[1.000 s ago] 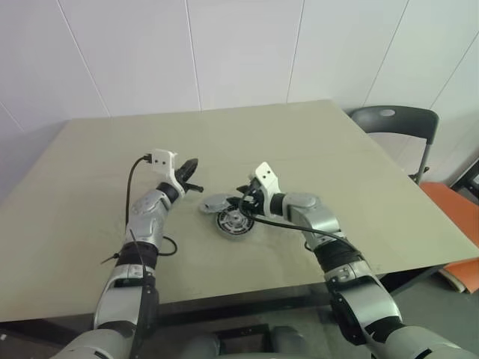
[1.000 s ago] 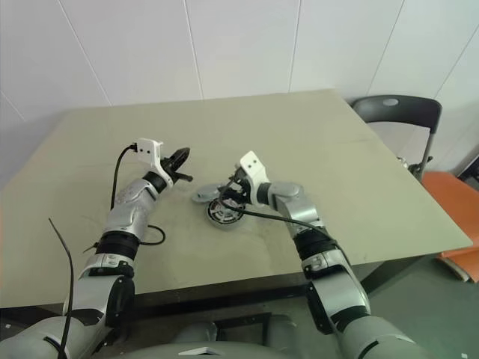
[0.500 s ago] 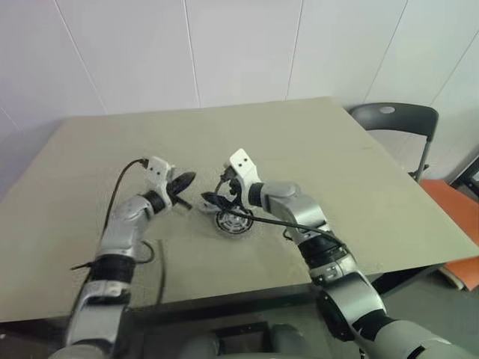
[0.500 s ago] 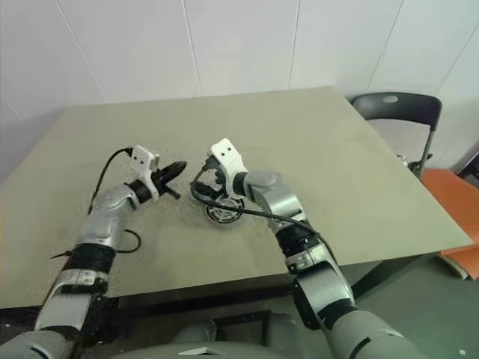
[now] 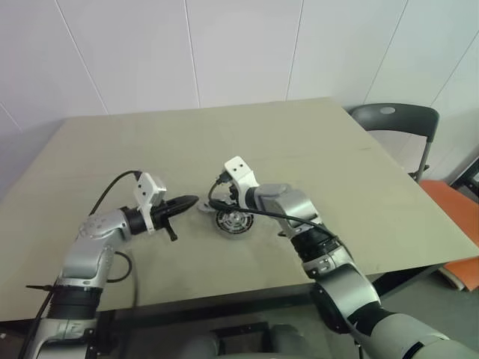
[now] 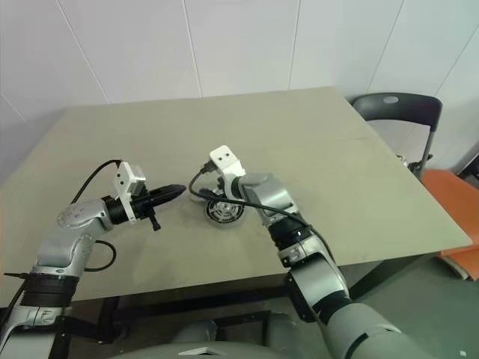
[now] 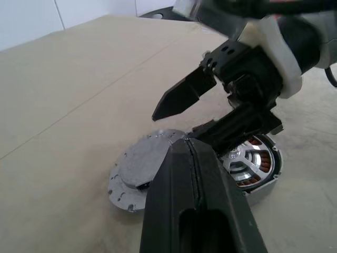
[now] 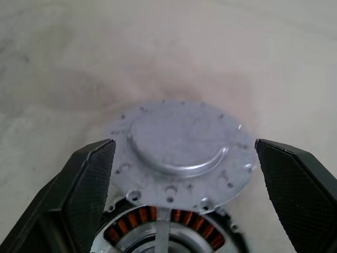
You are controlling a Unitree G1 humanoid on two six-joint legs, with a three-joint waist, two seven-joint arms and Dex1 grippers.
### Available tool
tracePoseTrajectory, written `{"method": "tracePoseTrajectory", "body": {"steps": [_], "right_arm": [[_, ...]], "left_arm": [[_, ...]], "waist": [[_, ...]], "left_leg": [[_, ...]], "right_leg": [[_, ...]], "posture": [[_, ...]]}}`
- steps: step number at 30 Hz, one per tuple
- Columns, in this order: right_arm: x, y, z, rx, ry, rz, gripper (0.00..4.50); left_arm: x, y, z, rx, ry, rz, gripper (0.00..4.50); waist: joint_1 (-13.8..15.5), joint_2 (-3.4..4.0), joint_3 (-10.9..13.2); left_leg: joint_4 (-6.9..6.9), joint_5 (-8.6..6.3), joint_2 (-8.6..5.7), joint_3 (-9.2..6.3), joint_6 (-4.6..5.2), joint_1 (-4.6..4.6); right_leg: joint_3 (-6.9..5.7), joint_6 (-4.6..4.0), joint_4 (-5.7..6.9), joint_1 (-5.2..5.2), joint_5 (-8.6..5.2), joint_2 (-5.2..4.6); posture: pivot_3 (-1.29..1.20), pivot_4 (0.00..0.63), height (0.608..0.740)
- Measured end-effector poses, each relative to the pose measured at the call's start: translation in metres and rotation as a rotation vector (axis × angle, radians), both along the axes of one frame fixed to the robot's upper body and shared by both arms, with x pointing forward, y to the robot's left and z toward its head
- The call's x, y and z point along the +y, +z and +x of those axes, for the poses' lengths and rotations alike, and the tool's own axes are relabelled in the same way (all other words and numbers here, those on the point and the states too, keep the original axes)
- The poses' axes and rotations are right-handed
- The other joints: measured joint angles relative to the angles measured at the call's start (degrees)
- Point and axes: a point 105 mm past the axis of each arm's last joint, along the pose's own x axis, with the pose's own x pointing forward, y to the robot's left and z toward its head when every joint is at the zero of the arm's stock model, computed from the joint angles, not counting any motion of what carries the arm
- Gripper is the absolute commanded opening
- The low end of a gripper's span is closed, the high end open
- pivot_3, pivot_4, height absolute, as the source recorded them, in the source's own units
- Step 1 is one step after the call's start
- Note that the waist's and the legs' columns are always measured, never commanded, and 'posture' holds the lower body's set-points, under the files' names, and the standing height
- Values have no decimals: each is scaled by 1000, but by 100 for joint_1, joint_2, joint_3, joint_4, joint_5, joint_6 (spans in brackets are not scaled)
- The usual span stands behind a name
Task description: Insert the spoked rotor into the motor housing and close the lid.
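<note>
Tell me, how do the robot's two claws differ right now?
The left gripper has its fingers pressed shut and holds nothing; the right gripper is spread wide open. The left sits back beside the parts, while the right straddles the lid, which leans on the motor housing. Both have two black fingers.

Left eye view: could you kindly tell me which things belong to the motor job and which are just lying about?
Job: lid; housing; rotor, seemingly already in the housing; right gripper, open astride the lid; left gripper, shut.
Lying about: chair; orange object.
</note>
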Motion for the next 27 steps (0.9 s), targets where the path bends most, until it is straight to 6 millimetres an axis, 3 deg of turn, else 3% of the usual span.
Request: {"method": "tracePoseTrajectory", "body": {"steps": [12,23,27], "right_arm": [[7,-9,7,-28,-56,-38,4453],[32,-13,3,-78,84,-113,4453],[36,-12,7,-86,115,-119,3508]], "left_arm": [[-1,-8,-4,28,3,-22,0],[6,-20,1,41,36,-26,0],[5,-17,5,15,38,-23,0]], "waist": [[-7,1,0],[-96,0,0],[-141,0,-1]], "left_leg": [[0,0,0,1,-1,2],[0,4,1,0,-6,6],[1,5,-1,0,-7,6]], "right_leg": [[0,0,0,2,0,2],[0,-1,7,2,1,4],[0,-1,6,3,2,2]], "posture": [[0,0,740],[0,0,740],[0,0,740]]}}
